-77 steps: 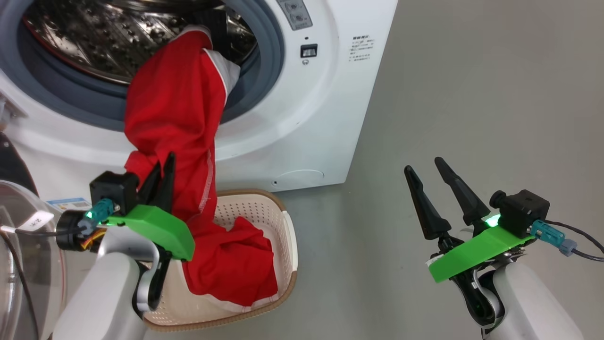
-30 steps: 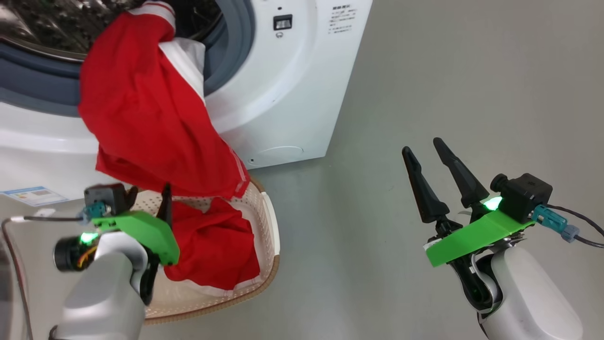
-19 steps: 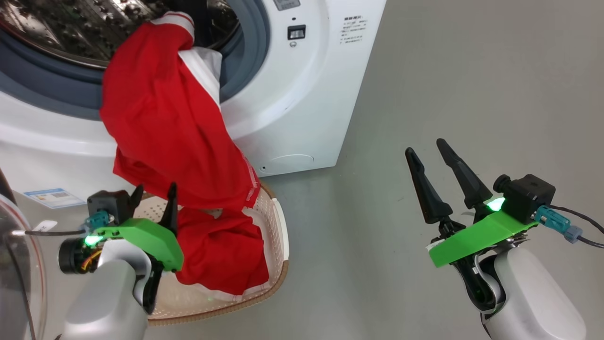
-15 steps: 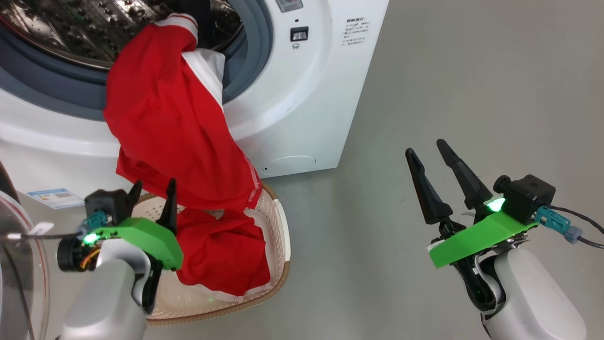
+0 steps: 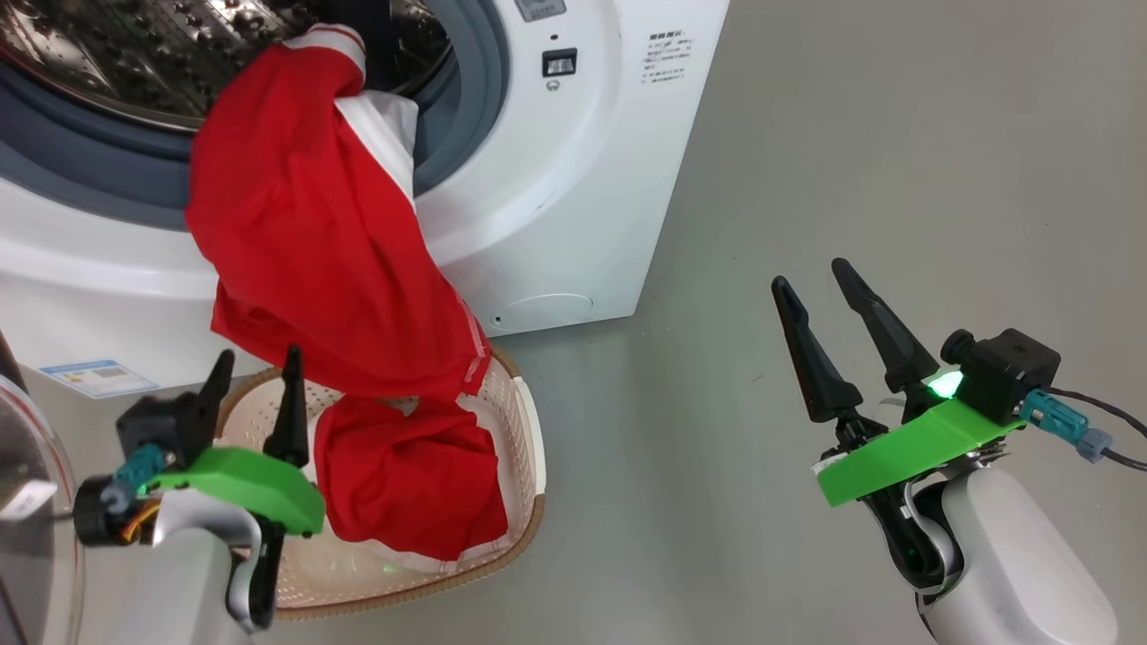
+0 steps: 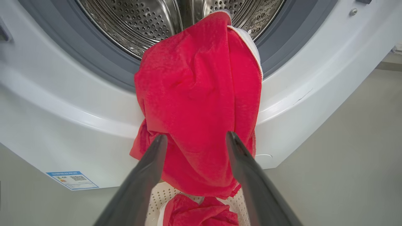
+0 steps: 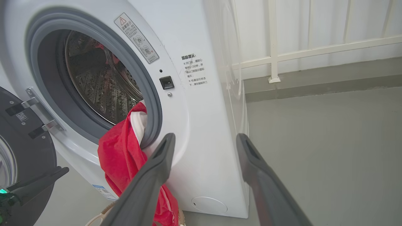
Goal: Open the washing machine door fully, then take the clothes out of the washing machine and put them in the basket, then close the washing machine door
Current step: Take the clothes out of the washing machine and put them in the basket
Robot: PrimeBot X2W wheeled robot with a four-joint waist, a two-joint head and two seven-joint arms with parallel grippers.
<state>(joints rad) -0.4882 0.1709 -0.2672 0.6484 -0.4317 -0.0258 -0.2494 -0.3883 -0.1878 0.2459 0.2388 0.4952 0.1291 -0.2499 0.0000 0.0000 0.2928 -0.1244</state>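
Front-loading washing machine [image 5: 556, 224] with its door [image 7: 28, 150] swung open at the left. The clothes [image 5: 314, 242] are in two parts. One red garment with a white band hangs out of the steel drum [image 6: 141, 25], over the grey ring and down the white front, and its lower edge reaches the basket [image 5: 524, 448]. A second red bundle lies inside the basket, which stands on the floor [image 5: 851, 134] just in front of the machine. The left gripper [image 5: 258, 354] hovers above the basket's left rim, jaws wide and empty, beside the hanging garment. The right gripper [image 5: 808, 273] hangs over bare floor well to the right, jaws also wide and empty.
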